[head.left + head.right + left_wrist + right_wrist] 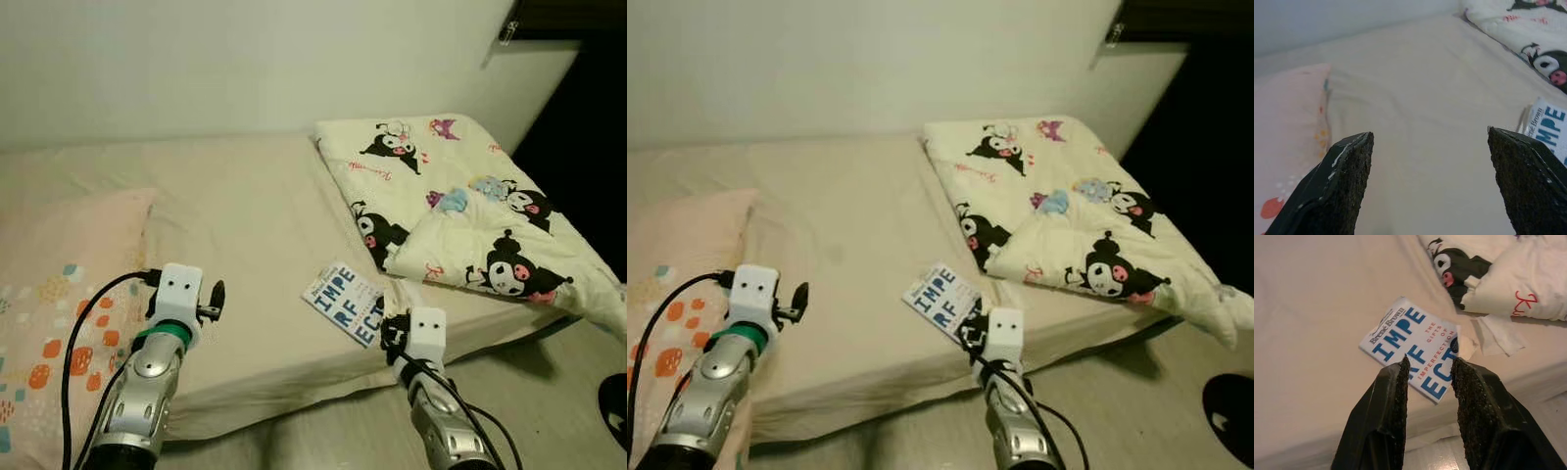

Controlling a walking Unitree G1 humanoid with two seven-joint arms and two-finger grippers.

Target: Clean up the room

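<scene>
Book: white paperback [1413,351] with blue lettering, flat on the bed [255,225] near its front edge, just beside the folded cartoon blanket [460,211].
Right gripper [1429,369]: jaws narrowly parted, hovering above the book's near corner, nothing held.
Left gripper [1427,142]: jaws spread wide over the bare sheet, beside the pillow [59,294].
Risk: the thin cover may slide on the sheet and tip off the edge if nudged.
</scene>
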